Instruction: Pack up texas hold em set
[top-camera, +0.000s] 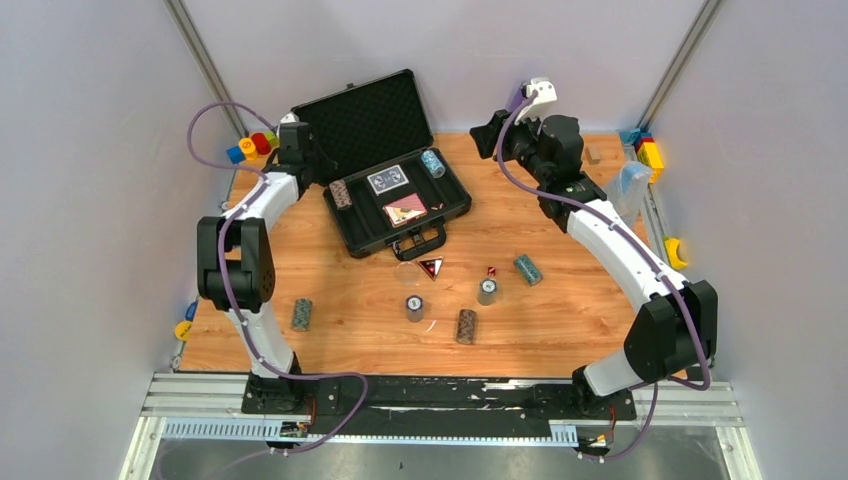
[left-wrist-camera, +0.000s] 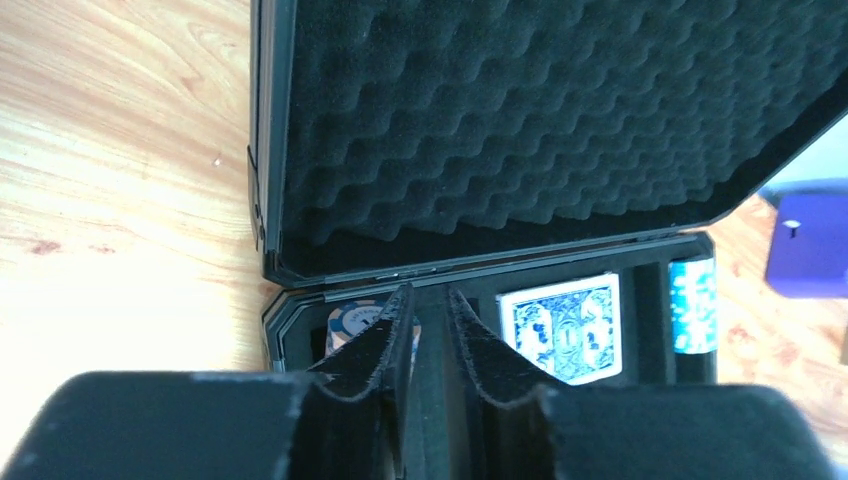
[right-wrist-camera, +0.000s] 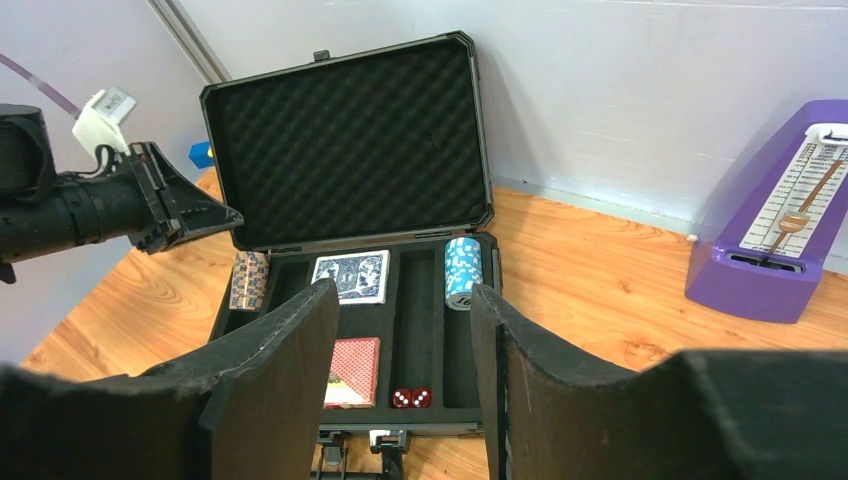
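Observation:
The black case (top-camera: 452, 205) lies open at the back middle, its foam lid (top-camera: 370, 120) raised. It holds a blue deck (top-camera: 388, 180), a red deck (top-camera: 405, 209), a light blue chip stack (top-camera: 432, 163), a brown chip stack (top-camera: 341, 193) and two red dice (right-wrist-camera: 411, 397). On the table lie the triangular button (top-camera: 431, 267), a red die (top-camera: 491, 271) and several chip stacks, such as those at the near left (top-camera: 302, 314) and near middle (top-camera: 466, 326). My left gripper (left-wrist-camera: 430, 298) hangs over the case's left back corner, jaws a narrow gap apart, empty. My right gripper (right-wrist-camera: 403, 300) is open and empty, right of the case.
A purple metronome (right-wrist-camera: 780, 240) stands right of the case by the back wall. Colourful toy blocks sit at the back left (top-camera: 255, 145) and back right (top-camera: 650, 150). A yellow piece (top-camera: 677, 250) lies at the table's right edge.

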